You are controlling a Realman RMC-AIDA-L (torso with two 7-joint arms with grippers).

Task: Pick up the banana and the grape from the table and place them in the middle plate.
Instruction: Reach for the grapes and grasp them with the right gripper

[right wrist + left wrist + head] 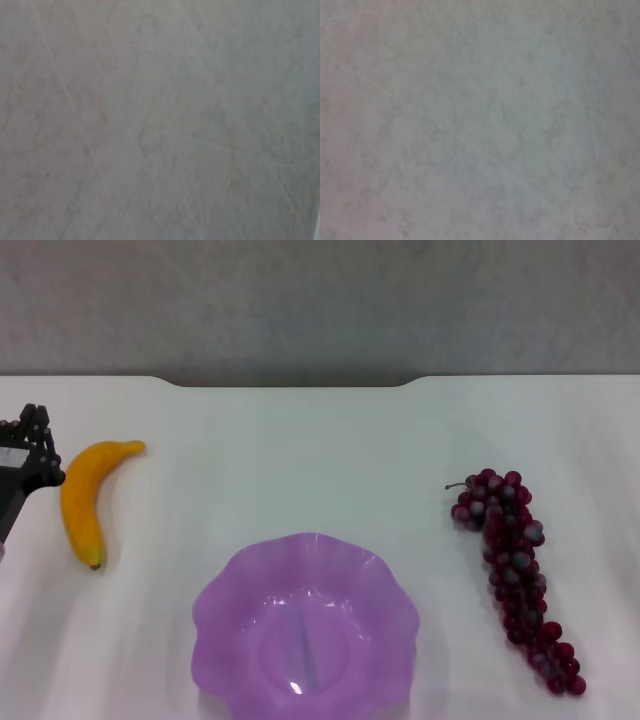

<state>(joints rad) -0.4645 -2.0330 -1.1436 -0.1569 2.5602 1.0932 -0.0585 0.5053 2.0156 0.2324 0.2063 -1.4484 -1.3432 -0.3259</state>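
Middle plate (305, 630) sitting empty at near table (300, 440) edge; left gripper (35, 455), jaw state unclear, hovering just beside banana (85, 498) lying near-to-far by left edge; grape (515, 565) lying toward right edge.

A curved yellow-orange banana (82, 498) lies flat at the left of the white counter (300, 460), its small dark tip toward the near edge. A long bunch of dark red-purple grapes (515, 568), some greyish with bloom, lies at the right, its short thin stem at the far end. Between them at the near edge sits a shallow translucent purple plate (215, 615) with a scalloped rim, nothing in it.
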